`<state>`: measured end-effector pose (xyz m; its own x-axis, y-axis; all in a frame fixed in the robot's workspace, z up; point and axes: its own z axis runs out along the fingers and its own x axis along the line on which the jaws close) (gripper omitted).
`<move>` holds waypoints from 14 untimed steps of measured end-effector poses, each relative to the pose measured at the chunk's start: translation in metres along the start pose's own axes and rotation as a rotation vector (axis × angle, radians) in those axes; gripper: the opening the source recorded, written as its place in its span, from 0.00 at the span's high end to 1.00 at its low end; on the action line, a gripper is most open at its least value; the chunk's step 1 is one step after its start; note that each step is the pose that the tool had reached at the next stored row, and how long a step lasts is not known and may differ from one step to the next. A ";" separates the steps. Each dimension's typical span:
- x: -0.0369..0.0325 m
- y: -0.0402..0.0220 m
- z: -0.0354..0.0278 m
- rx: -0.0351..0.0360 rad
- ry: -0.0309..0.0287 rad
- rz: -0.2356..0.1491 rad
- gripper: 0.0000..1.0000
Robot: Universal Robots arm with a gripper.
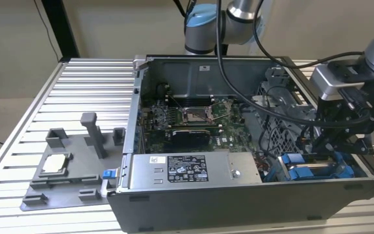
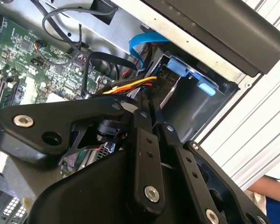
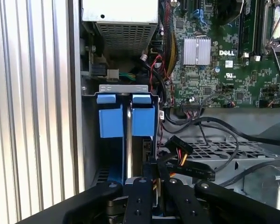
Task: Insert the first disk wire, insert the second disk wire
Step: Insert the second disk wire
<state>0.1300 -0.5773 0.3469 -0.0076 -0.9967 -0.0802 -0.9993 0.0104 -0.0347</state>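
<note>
My gripper [image 1: 335,146] reaches down into the open computer case [image 1: 194,204], at the exterior view's right, just above the disk bay. In both wrist views its two black fingers [image 3: 139,196] stand nearly together. A disk wire [image 2: 130,85] with yellow, orange and red strands runs in between them, and its black plug [image 3: 179,148] lies beside the tips. Two blue disk carriers [image 3: 126,121] sit side by side in the bay right ahead of the fingertips. A flat blue wire [image 2: 139,44] curves down behind the bay.
The motherboard [image 1: 187,117] and the power supply [image 1: 187,168] fill the case; loose black cables [image 3: 214,128] cross a metal cage near the bay. A grey fixture [image 1: 64,165] lies on the slatted table. A person's sleeve [image 2: 276,198] shows beside the case.
</note>
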 end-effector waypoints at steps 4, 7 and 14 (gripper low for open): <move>0.0010 -0.0005 0.0007 0.0000 0.0001 0.000 1.00; 0.0018 -0.0007 0.0015 0.0000 0.0003 0.000 1.00; 0.0023 -0.0005 0.0051 0.0000 0.0003 0.000 1.00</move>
<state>0.1307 -0.5792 0.3417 -0.0076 -0.9968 -0.0800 -0.9993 0.0104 -0.0348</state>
